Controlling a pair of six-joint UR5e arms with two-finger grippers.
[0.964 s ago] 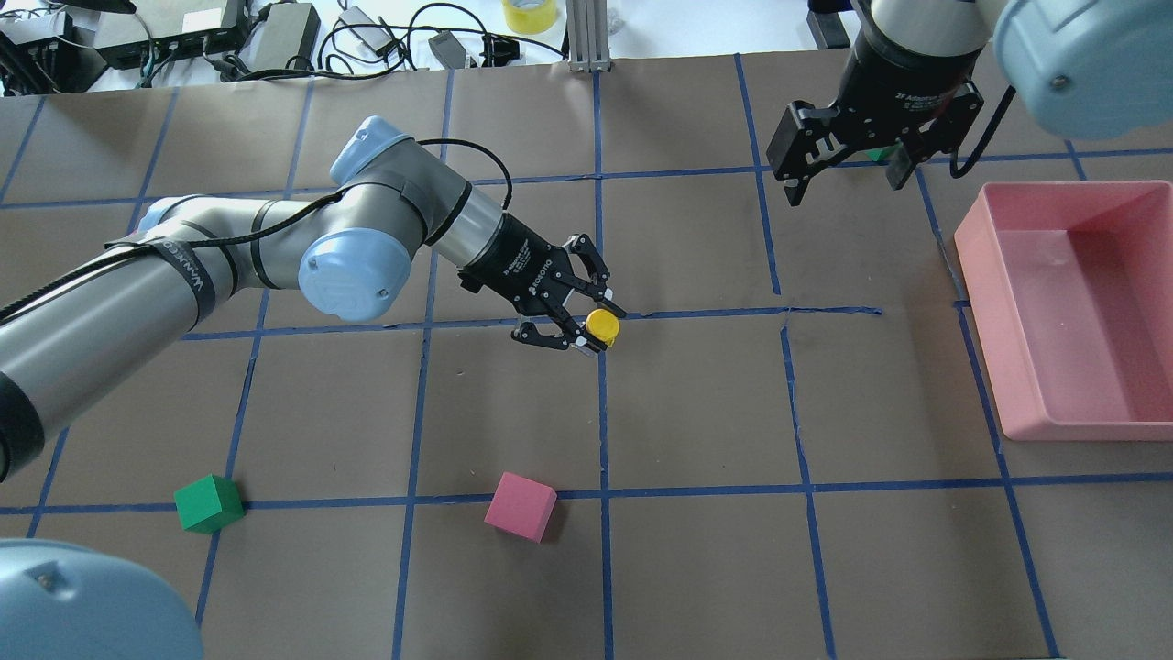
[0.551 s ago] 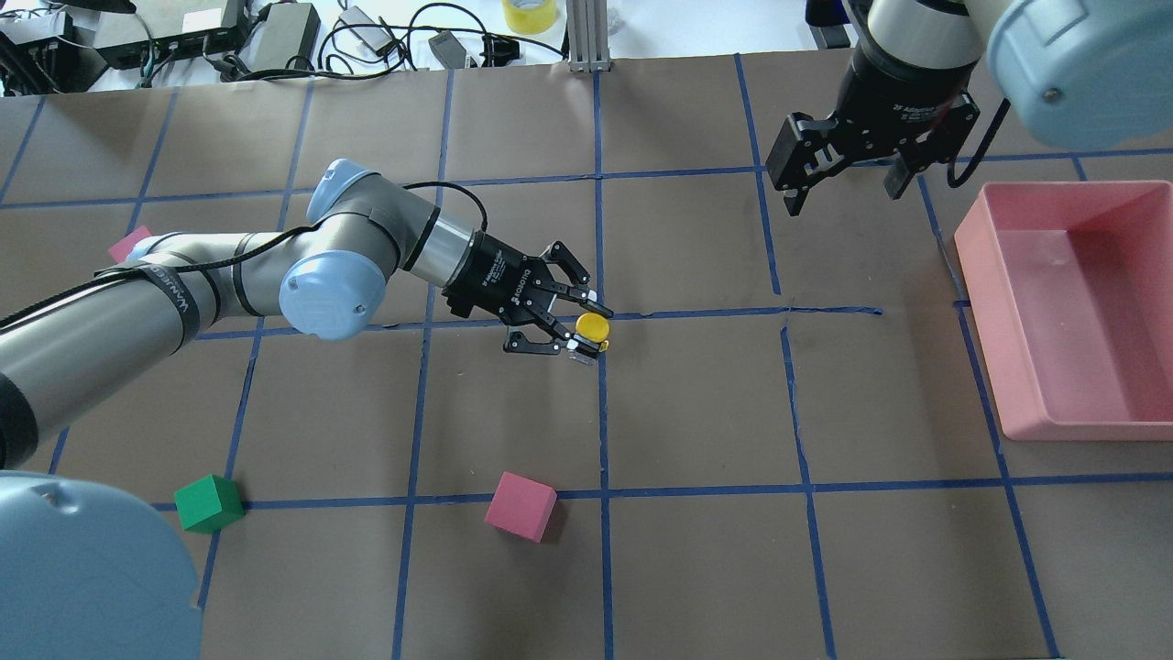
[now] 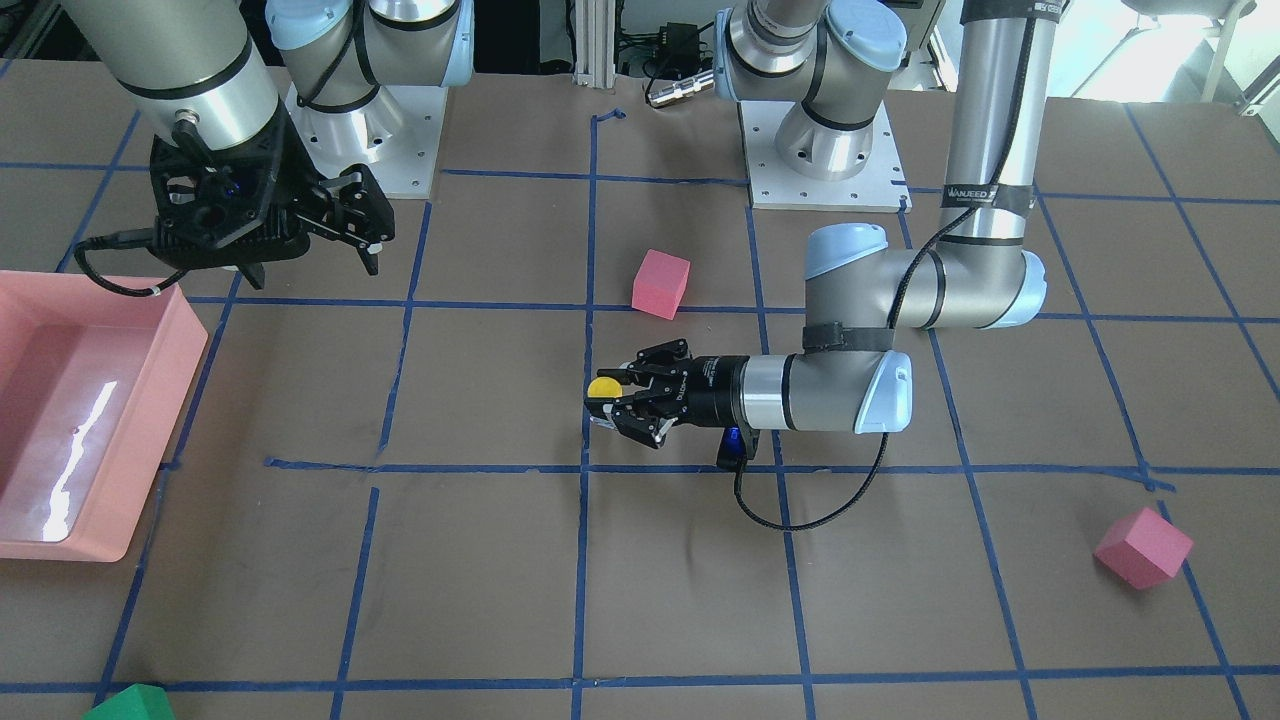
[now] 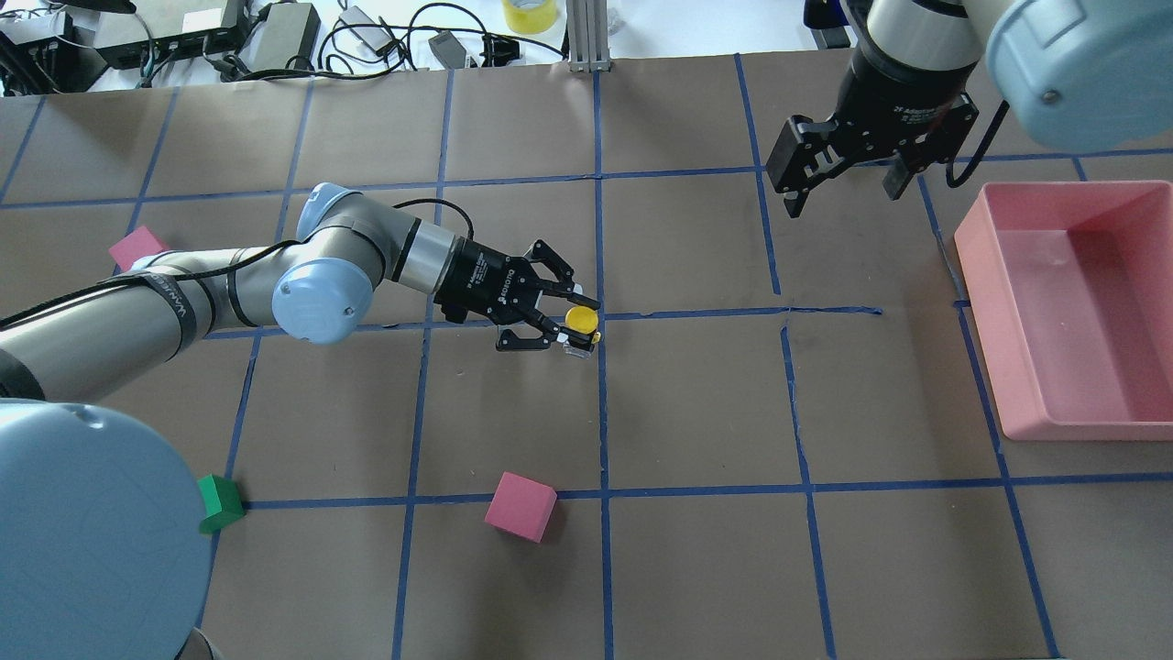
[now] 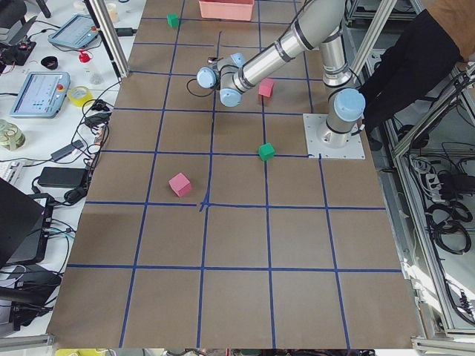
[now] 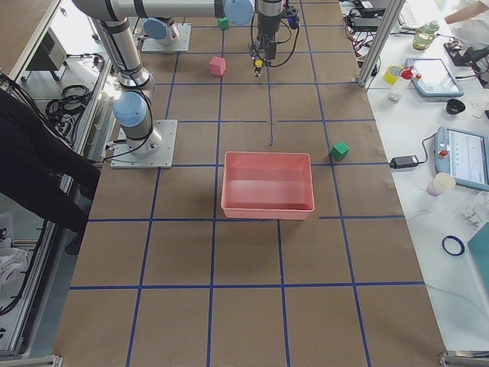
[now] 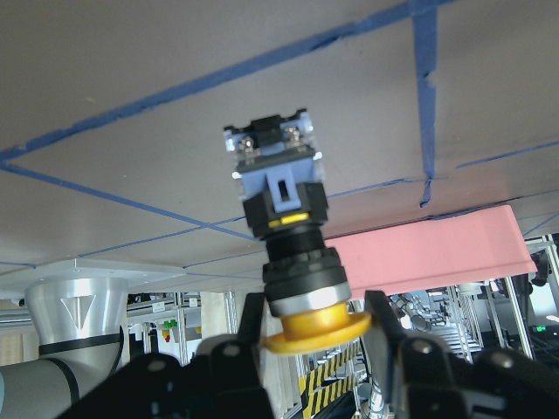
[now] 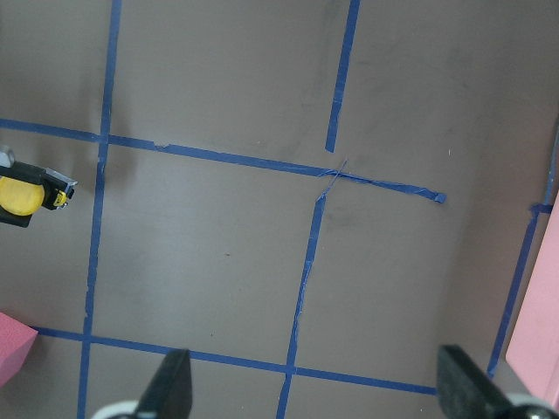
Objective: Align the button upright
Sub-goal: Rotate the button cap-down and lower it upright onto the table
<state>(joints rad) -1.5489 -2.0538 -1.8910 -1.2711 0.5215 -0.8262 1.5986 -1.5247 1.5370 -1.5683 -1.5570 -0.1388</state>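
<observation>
**Button pinched in the left fingers, mid-table**

We see the left gripper's (image 4: 579, 323) fingers (image 7: 384, 327) closed on the button (image 7: 284, 236), one on each side of its black collar just under the yellow cap; the bluish base juts clear of the fingertips toward the brown paper, and we cannot tell whether it touches. From above, the yellow cap faces up, so the button (image 4: 580, 318) stands roughly upright; it sits near the middle of the table, well apart from every edge, beside a blue tape crossing. The left arm lies low and nearly level behind it. The right gripper (image 4: 841, 194) hangs raised with its fingers spread and nothing between them, near the pink tray (image 4: 1072, 190) at the table's right edge. A pink cube (image 4: 520, 506) lies well apart from the button.
</observation>
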